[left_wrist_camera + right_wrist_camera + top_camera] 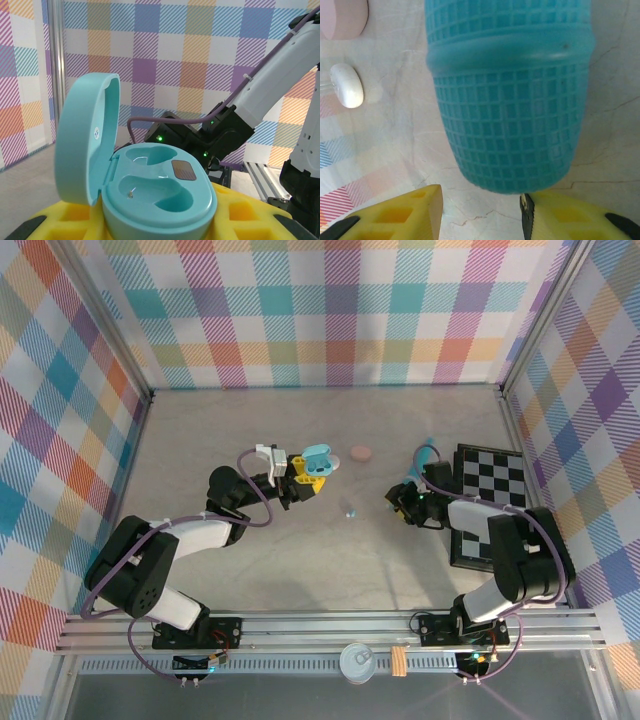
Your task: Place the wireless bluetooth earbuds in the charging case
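Looking at the left gripper (pixel 308 472), what has it got? — Mia

It is clamped on the charging case (pixel 165 200), a teal one, pinched from both sides by the yellow pads (pixel 245 215) and held above the table (pixel 300 570), left of centre. — Tom

Lid up or down? — Mia

Up. The lid (pixel 85 140) stands hinged back on the left in the wrist view, and the two moulded wells face upward with their floors bare. — Tom

And the right gripper (pixel 481 207)? — Mia

Its yellow fingers (pixel 405 215) stand apart with a strip of table between them. A teal ribbed piece (pixel 510 100) sits just past the tips, very close to the lens. Whether the tips pinch its lower edge I cannot tell. — Tom

Where is the earbud (pixel 346 85)? — Mia

One white bud lies on the table to the left of that teal piece, apart from it and free of both grippers. From above it is probably the pale bit on the table between the two arms, though it is too small there to be sure. — Tom

Anything around it? — Mia

A pink case (pixel 361 453) lies on the table, farther back than the earbud and just right of the held case. A checkerboard (pixel 488 480) lies flat at the right side, beside the right arm — Tom
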Action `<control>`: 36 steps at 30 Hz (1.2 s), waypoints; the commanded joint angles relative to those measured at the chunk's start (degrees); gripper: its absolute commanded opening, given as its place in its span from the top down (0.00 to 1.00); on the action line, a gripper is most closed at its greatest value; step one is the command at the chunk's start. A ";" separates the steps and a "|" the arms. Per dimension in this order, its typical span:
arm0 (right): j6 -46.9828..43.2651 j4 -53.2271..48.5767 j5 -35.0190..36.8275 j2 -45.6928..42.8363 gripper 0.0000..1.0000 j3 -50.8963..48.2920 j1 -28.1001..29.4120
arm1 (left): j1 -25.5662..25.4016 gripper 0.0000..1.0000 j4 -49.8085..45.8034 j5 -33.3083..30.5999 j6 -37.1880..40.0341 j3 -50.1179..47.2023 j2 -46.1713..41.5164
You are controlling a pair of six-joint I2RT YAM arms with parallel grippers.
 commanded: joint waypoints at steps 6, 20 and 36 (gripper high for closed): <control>-1.00 2.13 0.57 1.98 0.56 0.96 -0.37 | 0.53 0.65 1.57 0.48 0.93 -0.36 -1.65; -0.76 7.18 -1.20 2.65 0.63 0.45 -0.40 | 0.57 0.65 1.62 0.70 0.76 -0.15 -1.24; -0.68 8.99 -1.91 5.48 0.64 1.12 -0.41 | 0.52 0.65 1.62 0.91 0.51 -0.10 -1.41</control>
